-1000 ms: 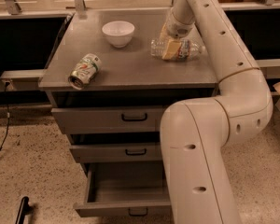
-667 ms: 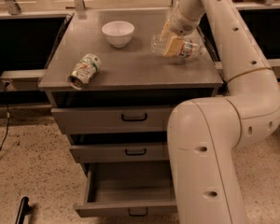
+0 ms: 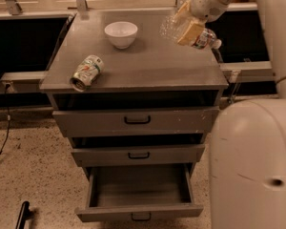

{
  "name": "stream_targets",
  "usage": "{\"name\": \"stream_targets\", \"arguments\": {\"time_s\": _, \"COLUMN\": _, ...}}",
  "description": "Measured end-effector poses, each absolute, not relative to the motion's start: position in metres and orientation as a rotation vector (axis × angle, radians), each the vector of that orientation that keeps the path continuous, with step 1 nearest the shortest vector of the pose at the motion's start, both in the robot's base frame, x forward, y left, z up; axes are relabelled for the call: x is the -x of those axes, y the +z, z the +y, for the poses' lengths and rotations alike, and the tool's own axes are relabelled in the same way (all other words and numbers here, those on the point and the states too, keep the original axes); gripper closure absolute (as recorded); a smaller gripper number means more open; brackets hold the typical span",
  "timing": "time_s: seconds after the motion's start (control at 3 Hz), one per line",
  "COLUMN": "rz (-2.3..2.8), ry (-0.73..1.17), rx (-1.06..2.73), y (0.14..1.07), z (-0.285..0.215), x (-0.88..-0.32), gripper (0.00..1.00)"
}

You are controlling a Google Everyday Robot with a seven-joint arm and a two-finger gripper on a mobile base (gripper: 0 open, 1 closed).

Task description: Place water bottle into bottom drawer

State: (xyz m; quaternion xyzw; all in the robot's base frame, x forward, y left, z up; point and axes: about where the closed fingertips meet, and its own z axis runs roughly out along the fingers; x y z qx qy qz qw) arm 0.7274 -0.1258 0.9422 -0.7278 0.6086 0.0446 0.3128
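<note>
Hand [image 3: 187, 26] is clamping the water bottle [image 3: 205, 37] sideways over the tabletop's [image 3: 148, 66] far right corner, cap pointing right; bottom drawer [image 3: 109, 213] is sitting open well below, frontward.

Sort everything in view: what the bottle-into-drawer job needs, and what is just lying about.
Job: water bottle, held in the gripper at upper right; bottom drawer, open.
Lying about: white bowl; drink can on its side; top drawer; middle drawer.
</note>
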Motion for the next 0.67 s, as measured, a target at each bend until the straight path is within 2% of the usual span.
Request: {"name": "stream_targets", "arguments": {"time_s": 0.67, "rz": 1.523, "ry": -0.107, "rx": 1.736, "y": 1.065, "z": -0.157, "x": -0.625, "gripper": 1.00}}
